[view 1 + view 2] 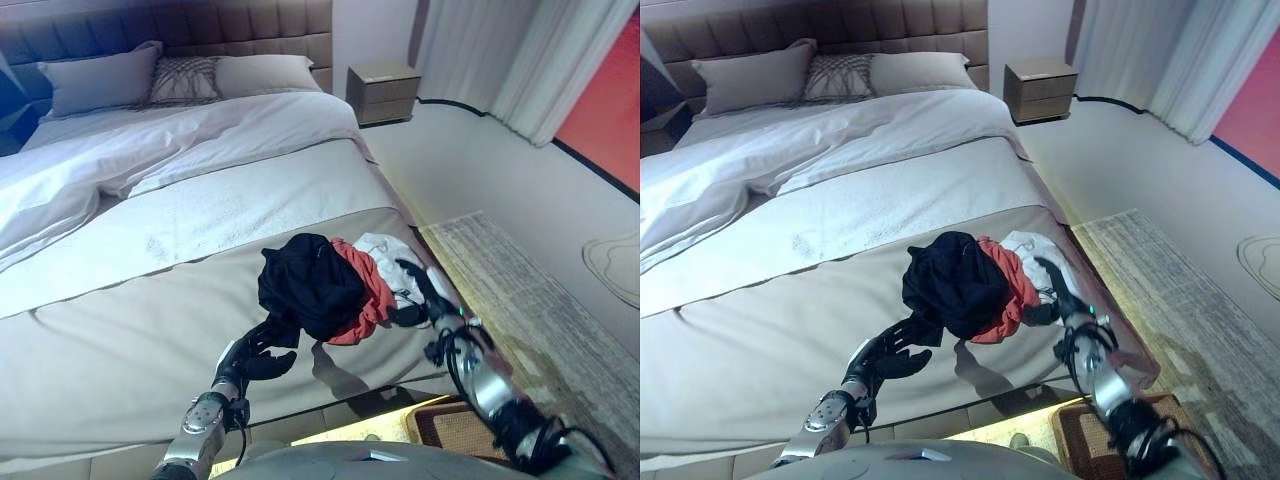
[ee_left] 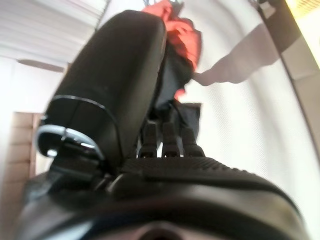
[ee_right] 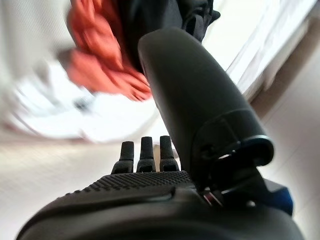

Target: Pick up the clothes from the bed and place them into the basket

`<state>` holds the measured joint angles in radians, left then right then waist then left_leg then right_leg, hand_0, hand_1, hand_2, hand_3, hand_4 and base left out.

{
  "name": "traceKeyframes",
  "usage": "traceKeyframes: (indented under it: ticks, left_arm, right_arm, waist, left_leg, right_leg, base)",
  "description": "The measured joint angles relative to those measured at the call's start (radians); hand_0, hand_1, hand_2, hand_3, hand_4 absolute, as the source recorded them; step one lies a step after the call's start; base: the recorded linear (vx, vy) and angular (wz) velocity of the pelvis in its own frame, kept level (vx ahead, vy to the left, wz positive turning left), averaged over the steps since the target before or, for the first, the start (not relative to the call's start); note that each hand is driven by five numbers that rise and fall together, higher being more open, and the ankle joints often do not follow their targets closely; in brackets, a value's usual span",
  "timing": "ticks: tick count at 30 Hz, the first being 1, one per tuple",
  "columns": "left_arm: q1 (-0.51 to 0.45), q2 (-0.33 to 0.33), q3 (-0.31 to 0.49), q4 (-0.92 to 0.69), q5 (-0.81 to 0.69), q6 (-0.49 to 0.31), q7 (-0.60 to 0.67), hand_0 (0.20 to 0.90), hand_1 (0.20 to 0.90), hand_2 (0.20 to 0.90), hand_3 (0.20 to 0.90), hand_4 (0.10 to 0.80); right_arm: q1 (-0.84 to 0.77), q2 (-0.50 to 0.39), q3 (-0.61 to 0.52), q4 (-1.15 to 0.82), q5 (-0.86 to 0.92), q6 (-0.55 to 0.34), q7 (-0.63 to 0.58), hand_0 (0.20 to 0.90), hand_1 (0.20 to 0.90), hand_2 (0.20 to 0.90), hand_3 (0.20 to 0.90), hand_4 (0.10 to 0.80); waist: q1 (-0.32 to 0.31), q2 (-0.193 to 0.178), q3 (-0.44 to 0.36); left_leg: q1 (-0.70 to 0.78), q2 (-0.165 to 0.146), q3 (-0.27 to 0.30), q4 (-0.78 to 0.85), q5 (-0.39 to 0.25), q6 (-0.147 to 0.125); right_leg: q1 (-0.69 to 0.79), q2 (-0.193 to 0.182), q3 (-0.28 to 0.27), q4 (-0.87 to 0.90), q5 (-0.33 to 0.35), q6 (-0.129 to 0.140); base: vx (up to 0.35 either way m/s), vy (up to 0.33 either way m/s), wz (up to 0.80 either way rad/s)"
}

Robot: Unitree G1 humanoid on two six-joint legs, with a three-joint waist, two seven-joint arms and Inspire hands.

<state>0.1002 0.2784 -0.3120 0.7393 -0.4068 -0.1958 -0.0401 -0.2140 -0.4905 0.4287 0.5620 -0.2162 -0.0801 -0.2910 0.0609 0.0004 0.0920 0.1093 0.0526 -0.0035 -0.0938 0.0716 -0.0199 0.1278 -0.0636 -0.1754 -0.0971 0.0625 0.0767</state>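
Note:
A pile of clothes lies near the bed's foot corner: a black garment point(image 1: 310, 280) on top, a red one point(image 1: 372, 295) under its right side, a white one point(image 1: 388, 252) behind. My left hand point(image 1: 252, 358) is open just below-left of the pile, its fingers point(image 2: 165, 137) reaching to the black cloth's hanging edge. At the pile's right side my right hand point(image 1: 418, 292) is also open, with fingers point(image 3: 142, 152) straight, thumb raised, and the red and white cloth just past them. A brown woven basket point(image 1: 1088, 438) shows partly on the floor under my right arm.
The beige bedspread point(image 1: 120, 350) covers the bed's foot, with a white duvet point(image 1: 170, 150) and pillows point(image 1: 100, 78) farther up. A nightstand point(image 1: 383, 93) stands by the headboard. A grey rug point(image 1: 520, 290) runs along the bed's right side, and curtains point(image 1: 520, 60) hang beyond.

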Motion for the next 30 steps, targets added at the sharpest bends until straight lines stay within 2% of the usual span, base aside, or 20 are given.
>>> traceKeyframes:
  ticks: [1,5,9,12,14,16,17,19,21,22,25,27,30]
  left_arm:
    - [-0.003,0.001,0.002,0.013,0.005,0.0,0.003,0.9,0.9,0.9,0.9,0.8]
    - [-0.048,0.009,0.0,0.028,0.017,0.0,0.008,0.9,0.9,0.9,0.9,0.8]
    - [-0.072,0.029,-0.028,0.015,0.036,0.0,0.016,0.9,0.9,0.9,0.9,0.8]
    - [-0.092,0.072,-0.073,-0.031,0.044,-0.004,0.014,0.9,0.9,0.9,0.9,0.8]
    - [-0.11,0.093,-0.087,-0.057,0.043,-0.004,0.015,0.9,0.9,0.9,0.9,0.8]
    - [-0.114,0.105,-0.088,-0.079,0.033,-0.012,0.014,0.9,0.9,0.9,0.9,0.8]
    - [-0.121,0.119,-0.087,-0.105,0.029,-0.023,0.011,0.9,0.9,0.9,0.9,0.8]
    - [-0.141,0.134,-0.086,-0.136,0.012,-0.043,0.007,0.9,0.9,0.9,0.9,0.8]
    - [-0.165,0.14,-0.085,-0.145,-0.004,-0.06,0.007,0.9,0.9,0.9,0.9,0.8]
    - [-0.171,0.142,-0.085,-0.147,-0.01,-0.065,0.007,0.9,0.9,0.9,0.9,0.8]
    - [-0.176,0.167,-0.086,-0.177,-0.044,-0.069,-0.001,0.9,0.9,0.9,0.9,0.8]
    - [-0.166,0.17,-0.087,-0.207,-0.079,-0.069,-0.007,0.9,0.9,0.9,0.9,0.8]
    - [-0.136,0.194,-0.09,-0.311,-0.142,-0.085,-0.017,0.9,0.9,0.9,0.9,0.8]
  right_arm:
    - [-0.055,-0.015,0.018,0.0,-0.021,0.024,0.0,0.9,0.9,0.9,0.9,0.8]
    - [-0.298,-0.06,0.068,0.03,-0.044,0.109,-0.002,0.9,0.9,0.9,0.9,0.8]
    - [-0.48,-0.081,0.119,0.095,-0.074,0.153,-0.008,0.9,0.9,0.9,0.9,0.8]
    - [-0.621,-0.089,0.162,0.17,-0.102,0.18,-0.009,0.9,0.9,0.9,0.9,0.8]
    - [-0.683,-0.092,0.18,0.208,-0.128,0.194,-0.005,0.9,0.9,0.9,0.9,0.8]
    - [-0.725,-0.103,0.206,0.21,-0.157,0.21,-0.003,0.9,0.9,0.9,0.9,0.8]
    - [-0.763,-0.116,0.231,0.21,-0.169,0.22,0.002,0.9,0.9,0.9,0.9,0.8]
    - [-0.816,-0.133,0.249,0.21,-0.194,0.253,0.011,0.9,0.9,0.9,0.9,0.8]
    - [-0.862,-0.134,0.265,0.225,-0.202,0.281,0.014,0.9,0.9,0.9,0.9,0.8]
    - [-0.87,-0.134,0.266,0.225,-0.203,0.287,0.015,0.9,0.9,0.9,0.9,0.8]
    - [-0.906,-0.135,0.295,0.251,-0.216,0.312,0.04,0.9,0.9,0.9,0.9,0.8]
    - [-0.92,-0.138,0.302,0.272,-0.247,0.327,0.062,0.9,0.9,0.9,0.9,0.8]
    - [-0.975,-0.15,0.335,0.351,-0.28,0.345,0.09,0.9,0.9,0.9,0.9,0.8]
  waist:
    - [0.011,0.001,0.007]
    - [0.059,0.015,0.088]
    - [0.126,0.049,0.142]
    - [0.18,0.085,0.201]
    - [0.223,0.098,0.247]
    - [0.244,0.1,0.283]
    - [0.253,0.096,0.311]
    - [0.272,0.087,0.369]
    - [0.282,0.086,0.425]
    - [0.291,0.085,0.434]
    - [0.309,0.071,0.451]
    - [0.313,0.071,0.452]
    - [0.316,0.071,0.452]
  left_leg:
    - [-0.002,-0.001,-0.011,0.002,0.005,0.006]
    - [-0.054,-0.008,-0.071,0.035,0.025,-0.003]
    - [-0.125,-0.02,-0.136,0.062,0.039,-0.016]
    - [-0.207,-0.027,-0.184,0.105,0.046,-0.037]
    - [-0.232,-0.03,-0.196,0.109,0.059,-0.051]
    - [-0.278,-0.043,-0.211,0.137,0.056,-0.057]
    - [-0.314,-0.057,-0.213,0.172,0.034,-0.07]
    - [-0.374,-0.099,-0.218,0.236,0.032,-0.061]
    - [-0.421,-0.129,-0.218,0.317,0.008,-0.055]
    - [-0.443,-0.143,-0.218,0.348,-0.005,-0.049]
    - [-0.576,-0.166,-0.217,0.541,-0.085,-0.037]
    - [-0.643,-0.178,-0.215,0.629,-0.111,-0.022]
    - [-0.765,-0.182,-0.208,0.746,-0.151,-0.013]
  right_leg:
    - [0.001,-0.001,-0.011,0.002,0.0,0.0]
    - [-0.006,-0.002,-0.068,0.005,0.0,0.0]
    - [-0.039,-0.004,-0.132,0.012,0.0,-0.001]
    - [-0.108,-0.012,-0.172,0.071,-0.02,-0.028]
    - [-0.154,-0.023,-0.184,0.133,-0.048,-0.034]
    - [-0.228,-0.047,-0.194,0.246,-0.101,-0.04]
    - [-0.288,-0.073,-0.189,0.342,-0.145,-0.042]
    - [-0.387,-0.139,-0.188,0.51,-0.215,-0.049]
    - [-0.439,-0.185,-0.185,0.62,-0.263,-0.059]
    - [-0.458,-0.191,-0.183,0.647,-0.275,-0.057]
    - [-0.558,-0.221,-0.178,0.788,-0.341,-0.076]
    - [-0.613,-0.235,-0.168,0.856,-0.368,-0.087]
    - [-0.722,-0.241,-0.154,0.958,-0.405,-0.103]
  base:
    - [-0.055,0.015,0.25]
    - [-0.063,0.022,0.45]
    - [-0.074,0.029,0.47]
    - [-0.071,0.007,0.39]
    - [-0.096,0.039,0.26]
    - [-0.034,0.012,0.24]
    - [-0.018,0.006,0.23]
    - [-0.075,0.021,0.29]
    - [-0.054,-0.009,0.24]
    - [-0.054,0.014,0.17]
    - [-0.043,0.058,0.15]
    - [-0.044,0.068,0.08]
    - [-0.032,0.041,0.01]
